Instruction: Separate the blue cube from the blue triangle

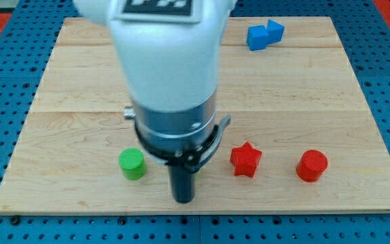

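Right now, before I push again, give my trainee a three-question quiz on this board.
1. True or false: my tip touches the blue cube.
2. Which block is nearest my tip: A green cylinder, B red cylinder, C blue triangle?
3. Name the shape between my tip and the red cylinder.

Key: 1 false, it is far off near the view's bottom. 2 A. 3 red star.

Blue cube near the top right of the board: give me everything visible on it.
The blue cube is a small, plain, solid-blue block, matte like painted wood or plastic, sitting flat on the wooden board near the view's top edge, right of centre. Its right side meets a second blue block, presumably the blue triangle, though that shape is hard to make out. Nothing else touches it. My tip is far away near the view's bottom, between the green cylinder and red star.
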Motion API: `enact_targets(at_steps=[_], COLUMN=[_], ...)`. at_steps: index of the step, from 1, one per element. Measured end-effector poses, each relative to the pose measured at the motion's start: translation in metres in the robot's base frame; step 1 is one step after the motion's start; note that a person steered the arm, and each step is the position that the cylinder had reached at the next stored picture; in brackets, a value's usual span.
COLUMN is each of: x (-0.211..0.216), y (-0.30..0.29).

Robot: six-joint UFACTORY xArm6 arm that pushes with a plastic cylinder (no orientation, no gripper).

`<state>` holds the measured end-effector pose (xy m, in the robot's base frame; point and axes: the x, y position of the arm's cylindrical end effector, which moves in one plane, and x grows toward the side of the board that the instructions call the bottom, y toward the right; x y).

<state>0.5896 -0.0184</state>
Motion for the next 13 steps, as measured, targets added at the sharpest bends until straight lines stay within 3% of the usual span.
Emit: enact_targets(at_steps=[2, 3, 4, 5, 7, 9, 12, 13], x=[0.01, 0.029, 0.027, -0.024, -0.129, -0.149, -0.247, -0.325], y=[-0.005, -0.045, -0.176, -0.245, -0.242, -0.071, 0.285, 0.251])
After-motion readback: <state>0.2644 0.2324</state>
